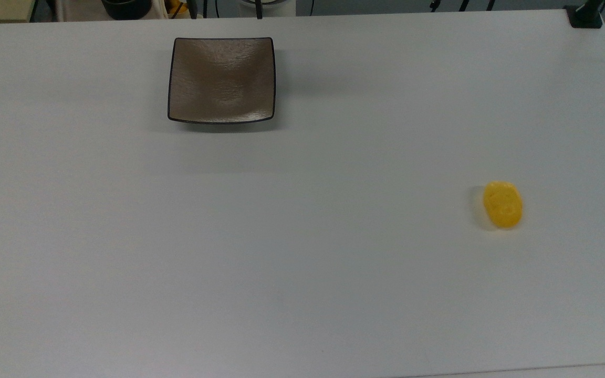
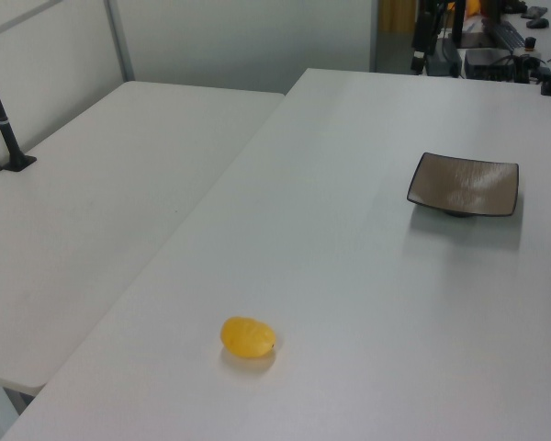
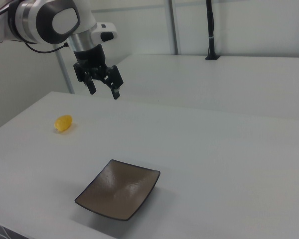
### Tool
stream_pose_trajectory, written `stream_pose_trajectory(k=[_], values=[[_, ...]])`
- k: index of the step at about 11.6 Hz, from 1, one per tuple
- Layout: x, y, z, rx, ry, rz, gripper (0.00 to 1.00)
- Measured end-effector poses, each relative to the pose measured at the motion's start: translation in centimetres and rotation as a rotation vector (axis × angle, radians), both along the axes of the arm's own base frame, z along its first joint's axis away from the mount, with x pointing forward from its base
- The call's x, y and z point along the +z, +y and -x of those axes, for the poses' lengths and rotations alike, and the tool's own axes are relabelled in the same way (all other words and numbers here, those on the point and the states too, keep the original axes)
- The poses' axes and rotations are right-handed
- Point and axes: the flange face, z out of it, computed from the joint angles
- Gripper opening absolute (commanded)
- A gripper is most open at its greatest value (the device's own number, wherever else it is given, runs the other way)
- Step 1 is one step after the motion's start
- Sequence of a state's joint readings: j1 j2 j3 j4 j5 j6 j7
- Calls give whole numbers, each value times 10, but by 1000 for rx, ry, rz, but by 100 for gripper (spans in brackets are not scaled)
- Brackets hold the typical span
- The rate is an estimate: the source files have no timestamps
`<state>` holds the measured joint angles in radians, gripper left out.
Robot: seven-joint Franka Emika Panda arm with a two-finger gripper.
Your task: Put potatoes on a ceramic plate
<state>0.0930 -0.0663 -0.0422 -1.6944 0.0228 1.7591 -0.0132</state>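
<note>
Tool [image 3: 104, 89] hangs released above table [image 1: 302, 273], w/ potato [image 1: 502, 204] well apart from plate [image 1: 221, 80]. Risk: smooth oval lump likely rolls or squirts out if pinched off-centre.

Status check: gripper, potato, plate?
Gripper open, empty, raised above the table. Potato lying on the table, far from the plate. Plate empty. Nothing between them.

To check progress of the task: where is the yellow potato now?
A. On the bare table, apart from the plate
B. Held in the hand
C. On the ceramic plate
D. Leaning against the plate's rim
A. The potato lies alone on the table, well away from the empty ceramic plate; the open hand hangs above, holding nothing.
</note>
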Motion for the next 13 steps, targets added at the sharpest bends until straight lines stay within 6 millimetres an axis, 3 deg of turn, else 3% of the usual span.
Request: stream_pose_trajectory(k=[13], values=[[-5, 1, -12, 0, -46, -1, 100]])
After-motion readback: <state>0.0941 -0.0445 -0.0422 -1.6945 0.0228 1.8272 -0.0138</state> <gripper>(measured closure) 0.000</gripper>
